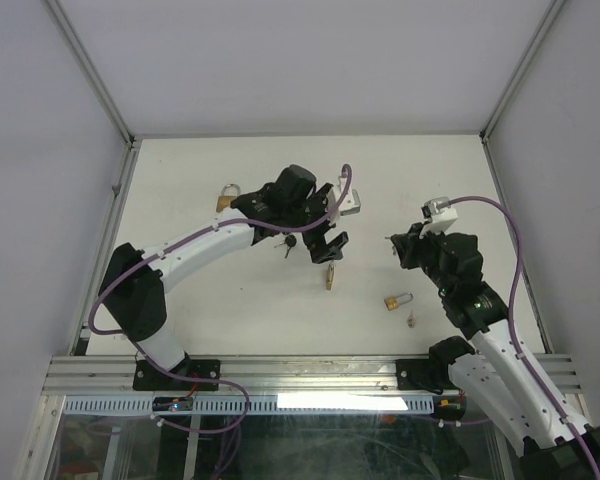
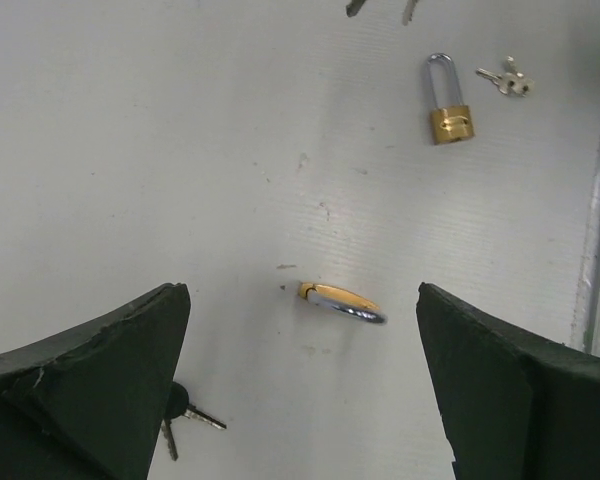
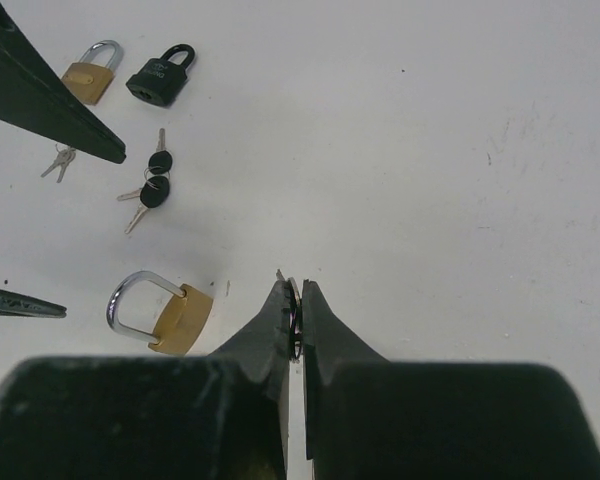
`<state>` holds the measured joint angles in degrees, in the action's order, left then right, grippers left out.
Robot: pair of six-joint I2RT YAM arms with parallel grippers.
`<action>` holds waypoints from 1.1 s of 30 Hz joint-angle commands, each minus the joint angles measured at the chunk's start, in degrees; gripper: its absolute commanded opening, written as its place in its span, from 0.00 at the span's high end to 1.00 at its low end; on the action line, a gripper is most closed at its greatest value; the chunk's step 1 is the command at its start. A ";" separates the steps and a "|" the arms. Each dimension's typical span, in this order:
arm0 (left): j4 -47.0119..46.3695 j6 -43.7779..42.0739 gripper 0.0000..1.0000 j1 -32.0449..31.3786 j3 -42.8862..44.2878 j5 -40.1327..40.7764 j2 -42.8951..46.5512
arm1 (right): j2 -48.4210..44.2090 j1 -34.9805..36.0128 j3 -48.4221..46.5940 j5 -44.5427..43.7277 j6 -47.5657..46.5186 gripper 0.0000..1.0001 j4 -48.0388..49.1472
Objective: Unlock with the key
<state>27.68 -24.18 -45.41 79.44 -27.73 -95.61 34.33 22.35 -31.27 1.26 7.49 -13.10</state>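
My right gripper (image 3: 298, 292) is shut on a small silver key (image 3: 294, 312) with a ring, held above the table; in the top view it (image 1: 395, 244) hangs right of centre. A brass padlock (image 3: 166, 314) with a steel shackle lies on the table to its left. My left gripper (image 2: 302, 292) stands wide open over that same padlock (image 2: 342, 301), seen edge-on between the fingers and touching neither. In the top view the left gripper (image 1: 327, 240) hovers just above that padlock (image 1: 330, 276).
A second brass padlock (image 1: 398, 299) lies with silver keys (image 2: 505, 78) near the right arm. A third brass padlock (image 1: 227, 197) and a black padlock (image 3: 162, 75) lie at the far left. Black-headed keys (image 3: 155, 182) lie by the left gripper.
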 commanded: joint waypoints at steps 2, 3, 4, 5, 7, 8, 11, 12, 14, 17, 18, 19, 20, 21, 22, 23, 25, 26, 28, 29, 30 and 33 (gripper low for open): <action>-6.80 12.67 0.01 -8.77 0.09 21.75 3.09 | 1.10 -1.02 -1.91 -1.77 -0.29 1.00 0.19; -7.00 17.10 0.01 -9.34 0.85 23.50 3.21 | 1.67 -1.14 -2.58 -1.34 -0.06 1.00 -0.42; -6.87 18.55 0.01 -10.26 1.37 25.85 3.30 | 2.23 -1.19 -3.12 -0.83 0.04 1.00 -1.01; -6.81 19.40 0.01 -11.40 1.61 27.96 3.39 | 2.70 -1.25 -3.67 -0.48 0.15 1.00 -1.31; -5.75 20.48 0.01 -13.84 2.34 33.35 2.81 | 3.37 -1.34 -4.45 -0.13 0.20 1.00 -1.87; -3.99 21.46 0.01 -15.10 3.62 36.59 1.71 | 3.69 -1.34 -4.93 -0.18 0.24 1.00 -2.31; -0.97 23.31 0.01 -17.73 5.27 46.68 -0.17 | 4.48 -1.36 -7.04 0.22 0.25 1.00 -4.89; -1.80 24.24 0.01 -17.81 4.03 48.64 0.37 | 4.55 -1.38 -7.54 0.48 0.29 1.00 -5.77; -1.13 26.64 0.01 -17.87 3.83 49.46 0.17 | 4.25 -1.43 -7.99 1.08 0.57 1.00 -7.01; 1.28 31.85 0.01 -17.87 5.21 46.11 -1.63 | 3.06 -1.42 -7.79 1.37 1.08 1.00 -8.20; 3.65 33.45 0.01 -17.87 6.63 44.89 -2.97 | 2.54 -1.36 -7.71 1.04 1.29 1.00 -8.65; 5.05 35.26 0.01 -17.87 8.25 44.23 -4.39 | 2.02 -1.42 -7.67 0.65 1.44 1.00 -9.22; 7.22 36.70 0.01 -17.76 9.51 44.28 -5.57 | 1.53 -1.43 -7.67 0.30 1.47 1.00 -9.79; 7.94 38.09 0.01 -17.78 10.22 44.35 -6.39 | 0.94 -1.43 -7.74 -0.16 1.56 1.00 -10.43; 8.19 39.23 0.01 -17.79 10.30 44.15 -6.76 | 0.38 -1.38 -7.74 -0.46 1.57 1.00 -11.16; 8.60 40.33 0.01 -17.75 10.25 43.80 -7.08 | -0.21 -1.42 -7.80 -0.73 1.57 1.00 -11.88; 9.90 43.46 0.01 -17.79 9.66 42.00 -7.49 | -1.45 -1.38 -7.63 -1.08 1.61 1.00 -13.58; 10.79 44.91 0.01 -17.79 9.09 41.44 -7.75 | -2.03 -1.39 -7.54 -1.34 1.67 1.00 -14.14; 12.35 47.11 0.01 -17.59 8.02 41.19 -8.78 | -3.34 -1.39 -7.39 -1.89 2.03 1.00 -14.92; 13.15 47.88 0.01 -17.30 8.00 41.43 -9.67 | -3.99 -1.41 -7.25 -1.95 2.25 1.00 -15.17; 13.62 48.12 0.01 -16.99 8.24 41.69 -10.63 | -4.52 -1.42 -7.23 -1.96 2.70 1.00 -15.41; 13.82 47.57 0.01 -16.48 9.82 43.47 -13.19 | -5.90 -1.35 -7.44 -1.96 3.80 1.00 -16.44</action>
<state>39.66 20.10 -62.87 87.18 14.74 -106.26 30.50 21.19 -36.58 0.23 9.45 -28.95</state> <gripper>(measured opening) 0.991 0.032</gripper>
